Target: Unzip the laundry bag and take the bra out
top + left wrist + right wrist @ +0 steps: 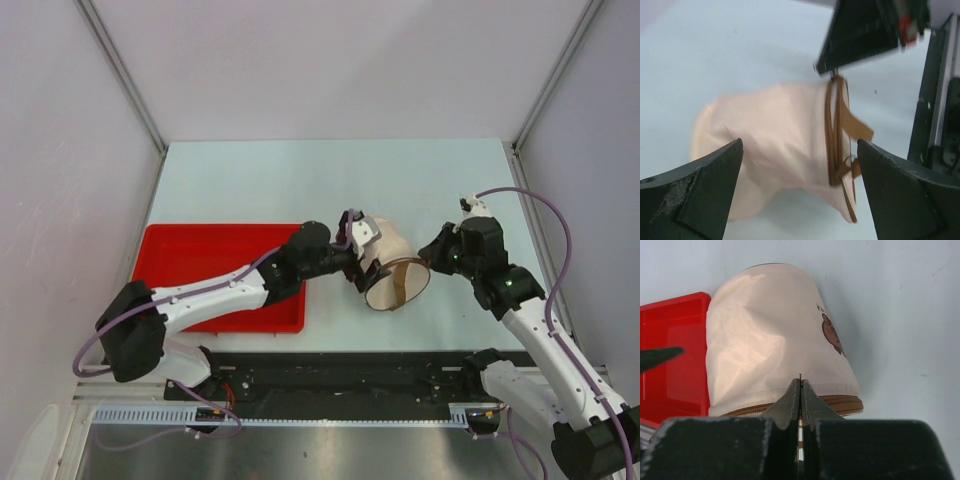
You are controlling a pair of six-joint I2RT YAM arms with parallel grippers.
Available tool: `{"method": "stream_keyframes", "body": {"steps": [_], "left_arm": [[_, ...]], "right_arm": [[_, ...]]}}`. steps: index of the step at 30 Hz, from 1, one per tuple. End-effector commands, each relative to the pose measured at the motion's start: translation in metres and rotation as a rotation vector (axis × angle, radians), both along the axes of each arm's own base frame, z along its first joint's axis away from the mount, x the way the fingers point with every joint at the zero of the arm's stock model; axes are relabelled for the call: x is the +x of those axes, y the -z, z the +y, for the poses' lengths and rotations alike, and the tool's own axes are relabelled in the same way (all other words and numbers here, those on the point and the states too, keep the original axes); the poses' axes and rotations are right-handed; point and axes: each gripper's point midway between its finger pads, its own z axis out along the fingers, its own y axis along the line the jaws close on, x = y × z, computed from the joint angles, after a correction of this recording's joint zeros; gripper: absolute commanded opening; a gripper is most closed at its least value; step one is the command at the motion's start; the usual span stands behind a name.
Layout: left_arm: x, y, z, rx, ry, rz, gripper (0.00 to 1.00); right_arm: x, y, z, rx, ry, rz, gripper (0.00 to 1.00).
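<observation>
One laundry bag (388,262) lies on its side mid-worktop (300,180), between my two arms. My left end effector (800,146) stands wide apart, straddling its body. My right end effector (800,382) is pinched together on its brown zip rim. What the bag holds I cannot tell. A red tray (200,262) sits just left of it.

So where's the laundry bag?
In the top view the laundry bag lies on its side at centre, right of the red tray, between the open left hand and the right hand pinching its brown rim.
</observation>
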Motion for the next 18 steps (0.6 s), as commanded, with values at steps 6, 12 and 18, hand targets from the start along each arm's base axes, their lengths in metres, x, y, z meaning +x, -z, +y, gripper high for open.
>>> {"method": "stream_keyframes", "body": {"steps": [6,12,18], "left_arm": [[0.007,-0.069,-0.023,0.008,0.023,-0.065,0.97],[0.001,-0.032,-0.045,0.172,0.070,-0.056,0.95],[0.003,-0.005,-0.053,0.216,0.060,-0.013,0.92]], "right_arm": [[0.007,-0.035,0.011,0.033,-0.020,-0.100,0.00],[0.007,-0.038,0.013,0.038,-0.031,-0.099,0.00],[0.005,-0.038,0.012,0.035,-0.032,-0.097,0.00]]}}
